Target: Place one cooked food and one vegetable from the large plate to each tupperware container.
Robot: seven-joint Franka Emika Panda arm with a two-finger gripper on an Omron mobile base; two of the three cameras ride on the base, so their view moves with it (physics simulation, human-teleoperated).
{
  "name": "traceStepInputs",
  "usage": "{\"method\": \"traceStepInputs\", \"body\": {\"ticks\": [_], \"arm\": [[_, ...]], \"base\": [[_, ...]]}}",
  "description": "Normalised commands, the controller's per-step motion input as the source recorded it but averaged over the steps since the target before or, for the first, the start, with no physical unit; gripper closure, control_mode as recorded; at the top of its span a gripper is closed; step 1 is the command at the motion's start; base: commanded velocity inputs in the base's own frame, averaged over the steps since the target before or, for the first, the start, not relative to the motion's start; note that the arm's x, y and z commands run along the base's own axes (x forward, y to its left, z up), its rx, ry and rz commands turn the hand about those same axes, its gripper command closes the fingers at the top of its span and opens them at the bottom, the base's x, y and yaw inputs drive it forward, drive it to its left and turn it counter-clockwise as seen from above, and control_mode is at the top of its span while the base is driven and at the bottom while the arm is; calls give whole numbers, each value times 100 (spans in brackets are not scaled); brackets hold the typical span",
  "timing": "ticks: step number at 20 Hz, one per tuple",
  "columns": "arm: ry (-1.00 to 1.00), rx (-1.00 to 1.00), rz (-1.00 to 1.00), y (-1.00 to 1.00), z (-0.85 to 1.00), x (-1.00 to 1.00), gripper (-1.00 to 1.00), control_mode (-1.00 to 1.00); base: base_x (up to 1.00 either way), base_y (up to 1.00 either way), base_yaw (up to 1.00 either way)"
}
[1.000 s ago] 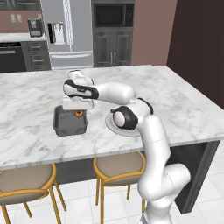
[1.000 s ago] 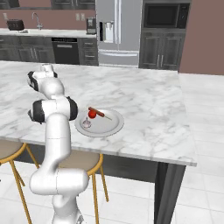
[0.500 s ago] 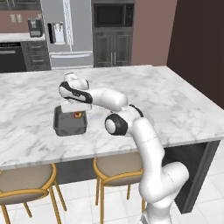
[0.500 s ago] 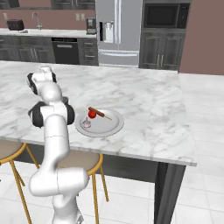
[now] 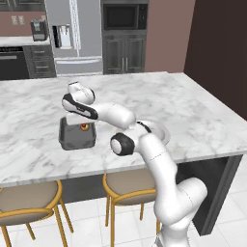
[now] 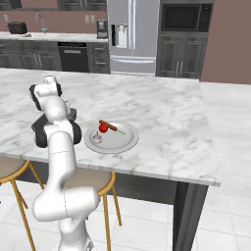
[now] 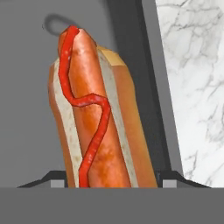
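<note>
Your gripper [image 5: 83, 126] clasps the hot dog [image 7: 94, 118] over the tupperware container [image 5: 76, 137], its rim [image 7: 159, 87] close at 3 o'clock.

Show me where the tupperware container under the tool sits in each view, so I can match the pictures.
Left base view: the tupperware container sits left of centre, near the counter's front edge.
Right base view: at the left, a dark corner shows beside the arm.
Hand view: its grey floor and wall lie behind the hot dog.
Shared landmark: the marble counter.
</note>
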Motion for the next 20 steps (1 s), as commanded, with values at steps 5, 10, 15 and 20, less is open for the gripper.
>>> {"method": "traceStepInputs", "body": {"ticks": [5,10,15,20], "arm": [[-1,-2,0,0,-16,0,100,-100],[0,0,0,0,0,0,-100,-100],[0,0,0,0,0,0,-100,-100],[0,0,0,0,0,0,-100,-100]], "base": [[0,0,0],[0,0,0],[0,0,0],[0,0,0]]}}
